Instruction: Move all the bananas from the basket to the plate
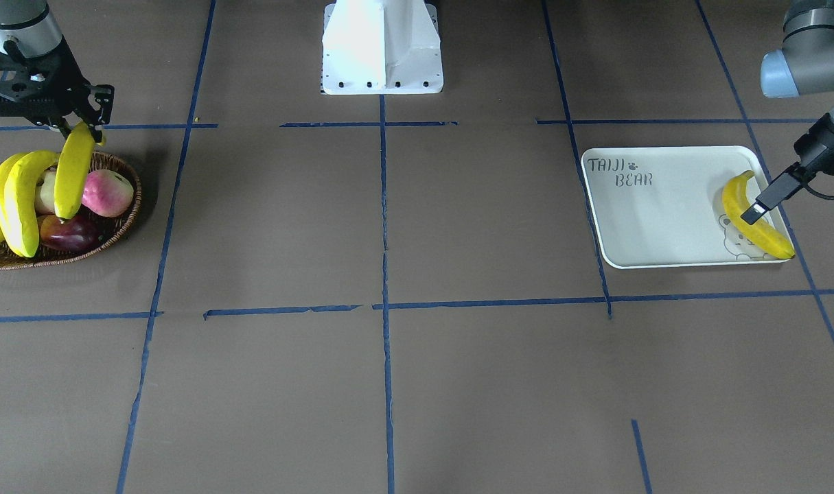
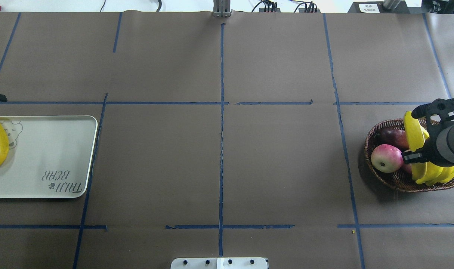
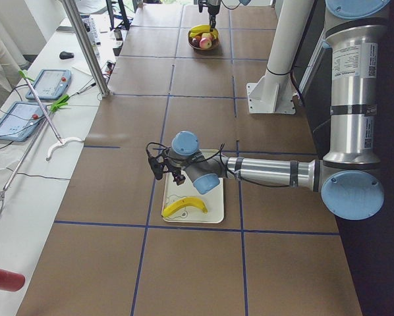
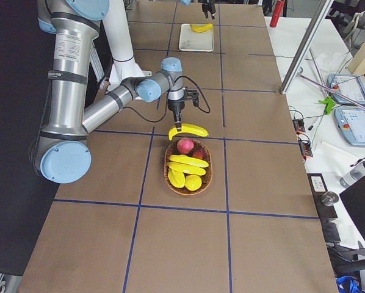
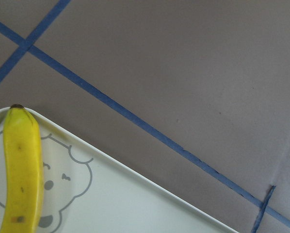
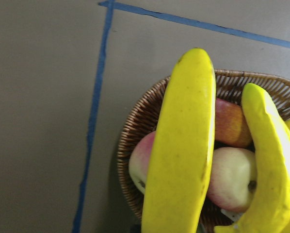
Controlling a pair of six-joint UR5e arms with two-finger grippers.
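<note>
My right gripper (image 1: 80, 127) is shut on the end of one banana (image 1: 73, 171), which hangs roughly level just above the dark wicker basket (image 1: 125, 226). In the right wrist view this banana (image 6: 184, 145) fills the middle, over the basket (image 6: 145, 121). More bananas (image 1: 22, 199) lie in the basket's far side. Another banana (image 1: 760, 230) lies free on the off-white plate (image 1: 650, 219), over the bear drawing. My left gripper (image 1: 756, 209) hovers just above it, open and holding nothing. The left wrist view shows that banana (image 5: 24, 165) on the plate (image 5: 135, 204).
A pink-red apple (image 1: 106, 192) and a dark red one (image 1: 70, 233) sit in the basket beside the bananas. The robot's white base (image 1: 382, 48) stands at the table's edge between the arms. Blue tape lines cross the brown table.
</note>
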